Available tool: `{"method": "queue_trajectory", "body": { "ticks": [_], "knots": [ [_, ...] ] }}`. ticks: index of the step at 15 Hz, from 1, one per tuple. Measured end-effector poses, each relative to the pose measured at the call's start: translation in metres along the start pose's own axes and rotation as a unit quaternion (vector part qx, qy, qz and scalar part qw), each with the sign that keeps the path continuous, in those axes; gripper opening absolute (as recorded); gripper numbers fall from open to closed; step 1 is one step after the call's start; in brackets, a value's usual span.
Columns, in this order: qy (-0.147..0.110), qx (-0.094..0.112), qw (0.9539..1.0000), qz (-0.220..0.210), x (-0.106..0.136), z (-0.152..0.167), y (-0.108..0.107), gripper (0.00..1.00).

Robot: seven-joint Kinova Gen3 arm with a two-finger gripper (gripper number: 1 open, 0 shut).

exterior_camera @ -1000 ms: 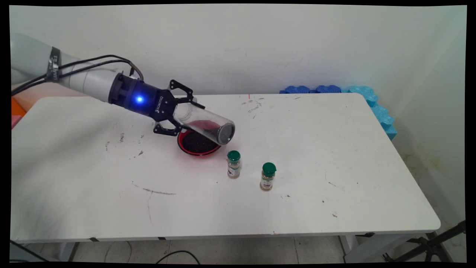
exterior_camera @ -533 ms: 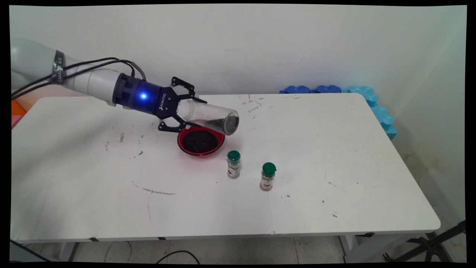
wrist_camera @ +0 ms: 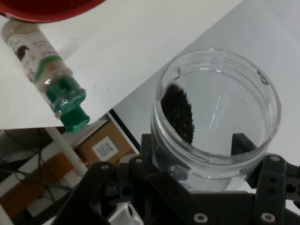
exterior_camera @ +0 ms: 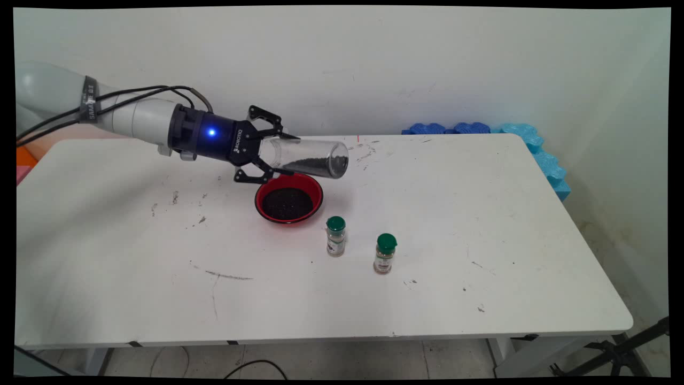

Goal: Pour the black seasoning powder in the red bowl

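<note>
The end effector (exterior_camera: pixel 275 151) pinches a clear jar (exterior_camera: pixel 310 158) near its open end, holding it almost level left of frame centre — dark grains, perhaps seeds, lie along its lower side. Just below sits a red bowl (exterior_camera: pixel 289 200) of the same; two green-capped spice bottles (exterior_camera: pixel 335 236) (exterior_camera: pixel 385 253) stand lower right on the surface (exterior_camera: pixel 481 214).

tool (exterior_camera: pixel 278 152) tilted | clear jar (exterior_camera: pixel 307 158) levelled toward horizontal | red bowl (exterior_camera: pixel 289 198) uncovered

The red bowl (wrist_camera: pixel 47 9) is cut by the hand view's top edge; spice jar (wrist_camera: pixel 44 70) label unreadable.
</note>
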Motion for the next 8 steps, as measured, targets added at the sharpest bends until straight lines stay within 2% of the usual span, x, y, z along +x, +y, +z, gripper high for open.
{"method": "queue_trajectory", "body": {
  "ticks": [8],
  "knots": [
    [-0.005,-0.024,0.9985,-0.049,0.0018,0.0044,-0.004,0.0]
  ]
}}
